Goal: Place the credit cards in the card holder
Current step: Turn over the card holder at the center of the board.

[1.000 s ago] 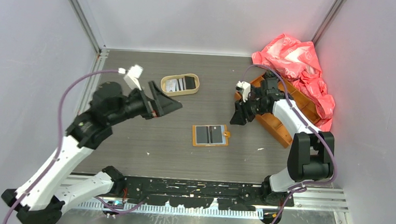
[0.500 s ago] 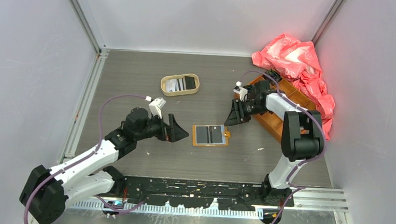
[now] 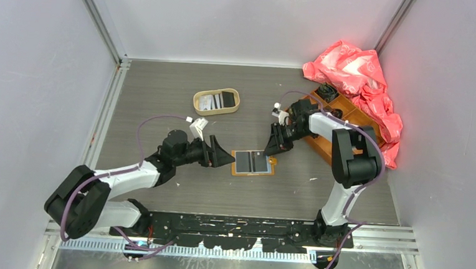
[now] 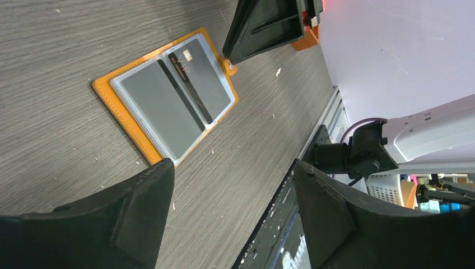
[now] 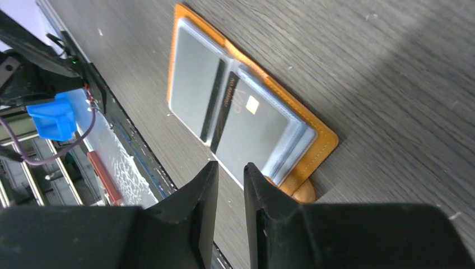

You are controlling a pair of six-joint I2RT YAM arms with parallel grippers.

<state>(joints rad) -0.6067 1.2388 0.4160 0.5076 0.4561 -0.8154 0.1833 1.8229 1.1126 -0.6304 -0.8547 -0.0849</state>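
Note:
The card holder (image 3: 252, 162) lies open and flat mid-table, orange with clear sleeves; a grey card (image 5: 252, 126) with a dark stripe and a gold chip shows inside. Two more credit cards, a striped one (image 3: 207, 103) and a black one (image 3: 227, 99), lie in the oval tan tray (image 3: 215, 111). My left gripper (image 3: 224, 158) sits low at the holder's left edge, open and empty; in its wrist view the holder (image 4: 168, 95) lies just beyond the left gripper (image 4: 231, 168). My right gripper (image 3: 271, 148) hovers over the snap tab (image 5: 302, 190); the right gripper (image 5: 229, 168) keeps a narrow empty gap.
An orange compartmented box (image 3: 325, 151) stands at the right behind my right arm, with a crumpled pink plastic bag (image 3: 358, 73) beyond it. Grey walls close the table on three sides. The black rail of the arm bases (image 3: 236, 225) runs along the near edge.
My left arm has swung down from near the tray to the holder's left edge. My right gripper has moved left to the holder's tab side and its jaws have narrowed.

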